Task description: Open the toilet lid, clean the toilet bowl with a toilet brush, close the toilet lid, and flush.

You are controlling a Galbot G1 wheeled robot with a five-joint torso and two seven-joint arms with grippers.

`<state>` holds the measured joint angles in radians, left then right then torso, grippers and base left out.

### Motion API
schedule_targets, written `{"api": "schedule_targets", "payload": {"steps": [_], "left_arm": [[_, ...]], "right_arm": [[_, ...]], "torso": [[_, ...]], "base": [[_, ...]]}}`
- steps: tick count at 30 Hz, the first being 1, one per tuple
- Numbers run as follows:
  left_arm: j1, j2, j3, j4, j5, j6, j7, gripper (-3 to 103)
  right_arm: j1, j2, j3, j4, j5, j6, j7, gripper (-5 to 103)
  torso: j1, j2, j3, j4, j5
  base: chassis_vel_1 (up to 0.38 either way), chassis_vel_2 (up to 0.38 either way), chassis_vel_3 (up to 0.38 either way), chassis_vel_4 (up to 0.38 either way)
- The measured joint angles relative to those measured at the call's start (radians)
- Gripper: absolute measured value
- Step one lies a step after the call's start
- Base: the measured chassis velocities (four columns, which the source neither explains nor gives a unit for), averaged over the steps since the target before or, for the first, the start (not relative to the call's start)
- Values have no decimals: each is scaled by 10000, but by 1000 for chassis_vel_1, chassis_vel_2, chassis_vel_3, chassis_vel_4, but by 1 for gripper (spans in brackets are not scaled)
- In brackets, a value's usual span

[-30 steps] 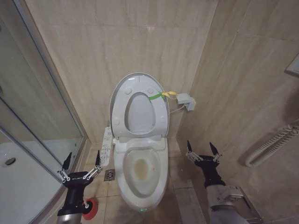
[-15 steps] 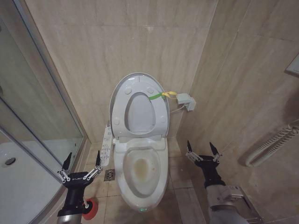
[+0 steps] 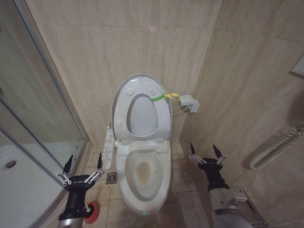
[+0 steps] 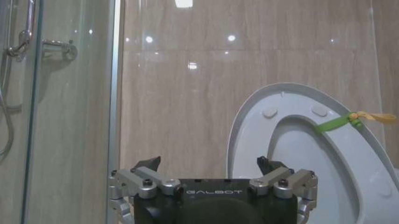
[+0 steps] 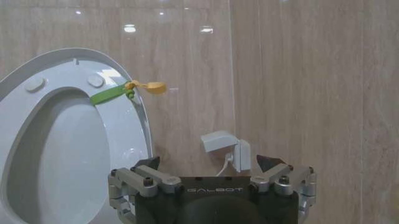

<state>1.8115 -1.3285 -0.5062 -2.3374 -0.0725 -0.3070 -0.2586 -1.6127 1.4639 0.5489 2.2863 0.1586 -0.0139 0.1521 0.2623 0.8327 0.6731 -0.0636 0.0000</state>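
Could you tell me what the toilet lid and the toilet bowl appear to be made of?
The toilet lid, raised against the wall, looks like glossy white moulded plastic: thin, with small bumper pads. The toilet bowl looks like glazed white ceramic: thick rounded rim, shiny surface, brownish stain inside.

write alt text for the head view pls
A white toilet bowl stands against a tiled wall, its toilet lid and seat raised. The left gripper and right gripper hover open either side; a red brush holder sits on the floor.
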Motion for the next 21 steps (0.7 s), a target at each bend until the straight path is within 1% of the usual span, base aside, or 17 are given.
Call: {"api": "schedule_targets", "payload": {"steps": [21], "left_arm": [[0, 0, 0, -1, -3, 0, 1, 100]], "right_arm": [[0, 0, 0, 0, 0, 0, 0, 100]], "torso": [[0, 0, 0, 0, 0]], "base": [[0, 0, 0, 0]]}}
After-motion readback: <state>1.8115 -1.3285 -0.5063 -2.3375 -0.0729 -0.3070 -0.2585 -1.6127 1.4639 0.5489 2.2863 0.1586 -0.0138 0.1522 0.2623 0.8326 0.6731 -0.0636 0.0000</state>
